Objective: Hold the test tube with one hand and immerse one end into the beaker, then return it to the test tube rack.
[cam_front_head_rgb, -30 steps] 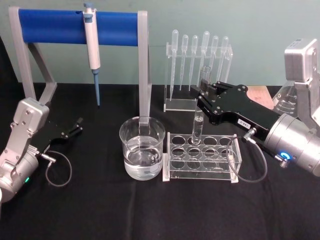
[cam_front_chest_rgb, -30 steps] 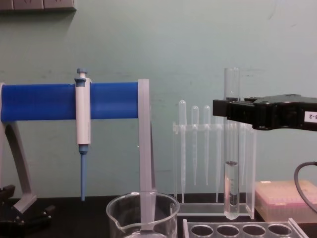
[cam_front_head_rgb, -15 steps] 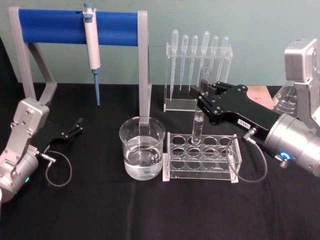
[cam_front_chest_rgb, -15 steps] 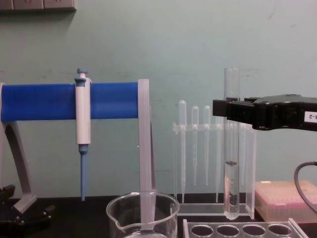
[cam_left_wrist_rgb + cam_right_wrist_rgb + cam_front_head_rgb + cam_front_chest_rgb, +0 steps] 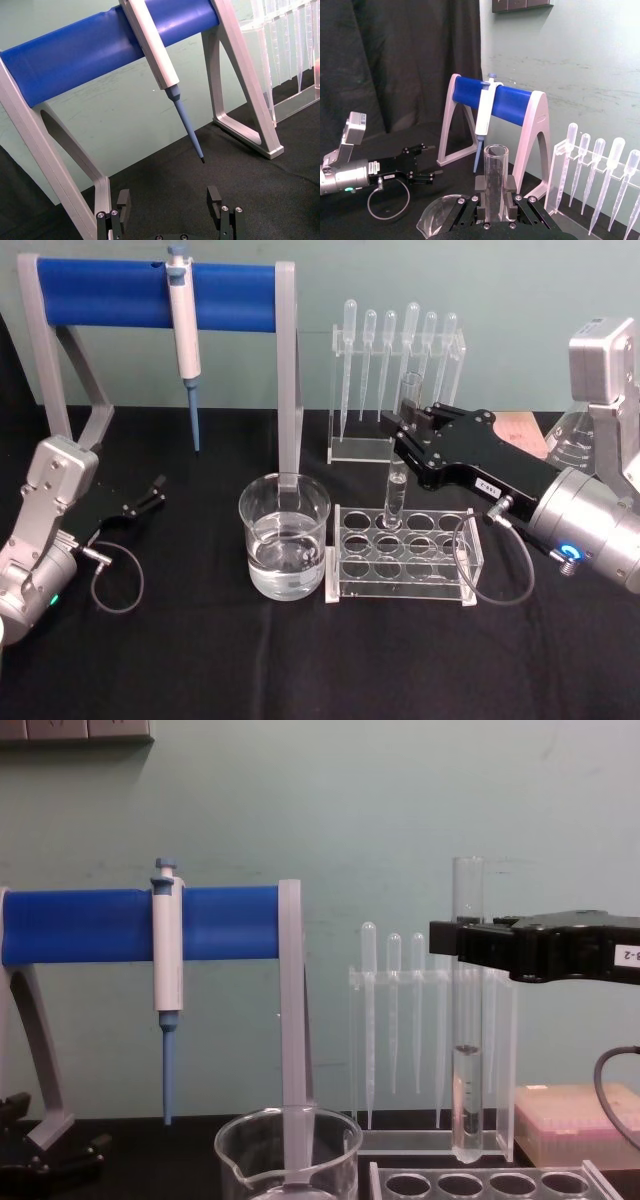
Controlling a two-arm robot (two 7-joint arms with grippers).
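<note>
The tube (image 5: 467,1100) is hanging upright over the back row of the rack (image 5: 400,592). In the chest view its round bottom is sitting just above the rack's top; whether it is entering a hole I cannot tell. A little clear liquid is filling its lower part. The right pincer (image 5: 408,426) is gripping the tube on its upper part, below the open rim, with fingers pressing in on both sides and the arm reaching in from the right. The beaker (image 5: 284,540) is standing just left of the rack, about half full of clear liquid, apart from the tube. Behind the rack, pipettes (image 5: 395,345) are hanging in a clear holder, and a pipettor (image 5: 183,330) is hanging from a blue-barred stand (image 5: 110,290) at the back left. The left pincer (image 5: 150,492) is resting low at the left of the black bench (image 5: 200,660), its fingers standing apart and holding nothing.
</note>
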